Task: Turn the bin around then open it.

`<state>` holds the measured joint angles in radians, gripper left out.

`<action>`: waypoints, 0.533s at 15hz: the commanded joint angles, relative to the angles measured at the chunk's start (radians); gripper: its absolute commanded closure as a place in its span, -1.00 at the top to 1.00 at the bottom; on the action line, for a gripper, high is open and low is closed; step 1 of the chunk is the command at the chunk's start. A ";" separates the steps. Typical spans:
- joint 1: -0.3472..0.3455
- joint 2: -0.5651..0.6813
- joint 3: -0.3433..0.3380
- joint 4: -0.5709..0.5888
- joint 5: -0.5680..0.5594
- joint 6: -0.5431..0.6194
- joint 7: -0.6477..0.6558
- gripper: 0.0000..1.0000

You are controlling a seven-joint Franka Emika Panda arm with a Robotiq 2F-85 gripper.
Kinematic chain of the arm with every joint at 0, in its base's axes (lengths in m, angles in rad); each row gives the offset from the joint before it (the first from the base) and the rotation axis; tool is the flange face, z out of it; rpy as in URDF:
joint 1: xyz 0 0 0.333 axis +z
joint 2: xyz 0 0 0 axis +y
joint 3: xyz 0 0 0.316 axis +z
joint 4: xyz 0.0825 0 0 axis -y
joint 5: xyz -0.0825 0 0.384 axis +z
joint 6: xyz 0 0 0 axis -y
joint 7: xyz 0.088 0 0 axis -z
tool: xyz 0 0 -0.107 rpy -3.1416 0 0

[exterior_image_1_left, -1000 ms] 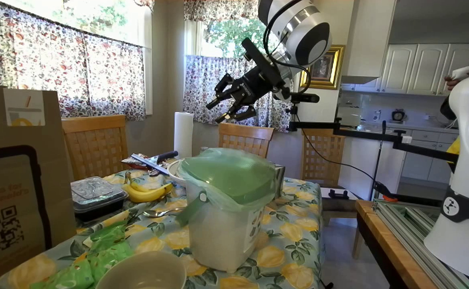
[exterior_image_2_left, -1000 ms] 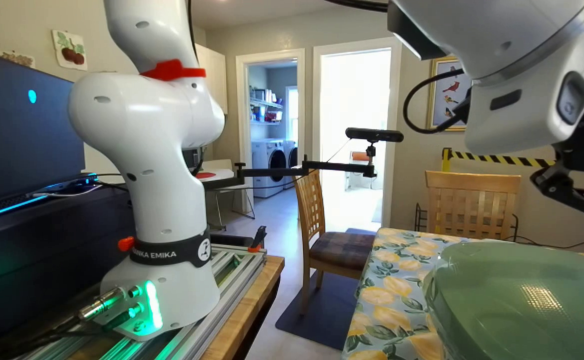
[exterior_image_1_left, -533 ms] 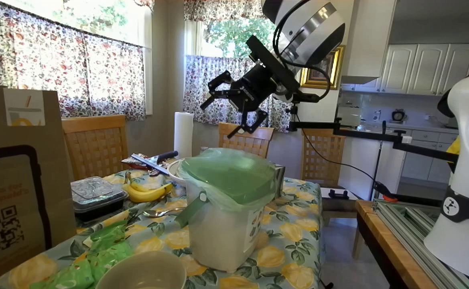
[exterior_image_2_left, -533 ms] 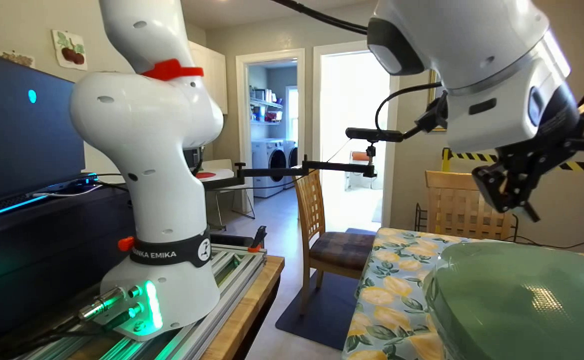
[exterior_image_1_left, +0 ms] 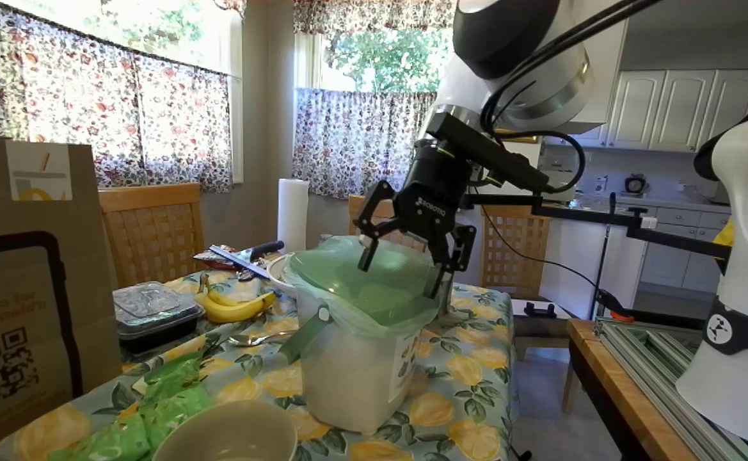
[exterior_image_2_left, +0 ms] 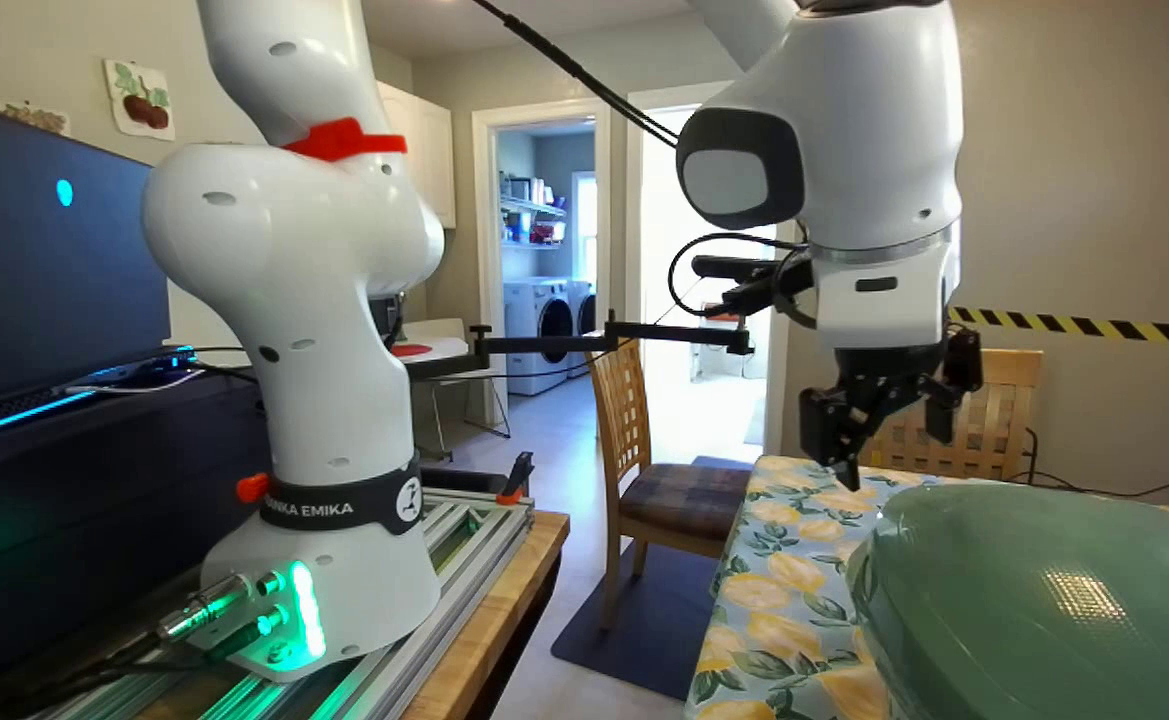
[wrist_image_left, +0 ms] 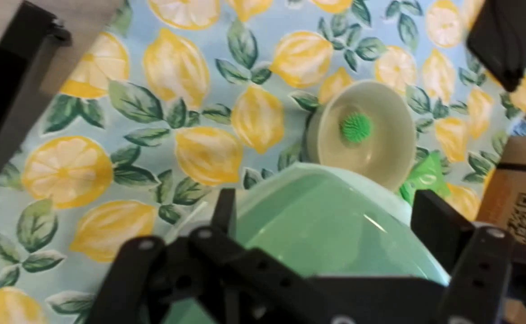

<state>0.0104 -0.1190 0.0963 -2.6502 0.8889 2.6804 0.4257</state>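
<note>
Bowl (exterior_image_1_left: 226, 442): foremost in an exterior view, beside the bin (exterior_image_1_left: 354, 384); only the wrist view shows the green spiky ball (wrist_image_left: 356, 128) inside.
Bin: upright on the lemon-print surface (exterior_image_1_left: 476, 346), green lid (exterior_image_1_left: 329, 269) down.
End effector (exterior_image_1_left: 400, 274): fingers apart near the lid; contact is unclear.
Bananas (exterior_image_1_left: 236, 310): beyond the bin, only in an exterior view.

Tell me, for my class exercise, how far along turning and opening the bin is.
Done: nothing certain; the bin stands upright, but whether it's been turned I can't tell.
In hand: no grip yet; jaws spread open near the lid.
Left: opening at least, since the lid is closed.
</note>
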 commanded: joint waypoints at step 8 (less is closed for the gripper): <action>-0.010 -0.021 0.025 0.015 -0.835 -0.387 0.360 1.00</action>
<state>0.0105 -0.1249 0.1094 -2.6607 0.2337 2.3953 0.7017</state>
